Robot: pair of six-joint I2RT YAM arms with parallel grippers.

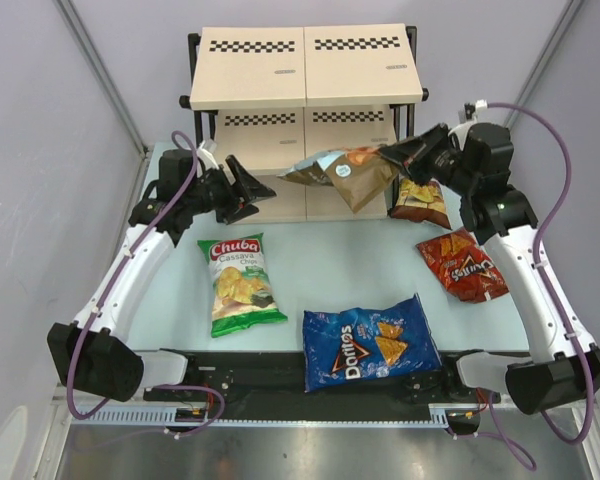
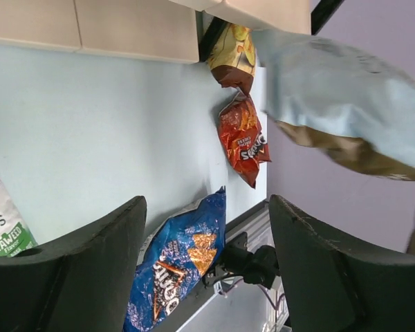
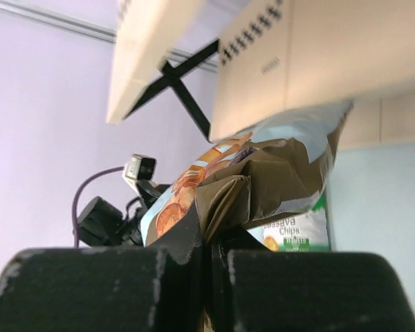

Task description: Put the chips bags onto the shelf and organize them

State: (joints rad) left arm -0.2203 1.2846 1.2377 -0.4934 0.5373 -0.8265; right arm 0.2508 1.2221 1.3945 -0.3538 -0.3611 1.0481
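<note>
Clamping one end of the pale blue-and-brown bag [image 1: 338, 172], your right gripper [image 1: 392, 154] holds it aloft before the shelf [image 1: 305, 70] front; its long axis runs leftward toward your left gripper [image 1: 256, 197], spread wide, empty.

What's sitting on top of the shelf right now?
On the shelf, the top board carries only its checkered strips, no bags. The lower tiers are partly hidden by that board and by the pale blue-and-brown bag held in the right gripper.
</note>
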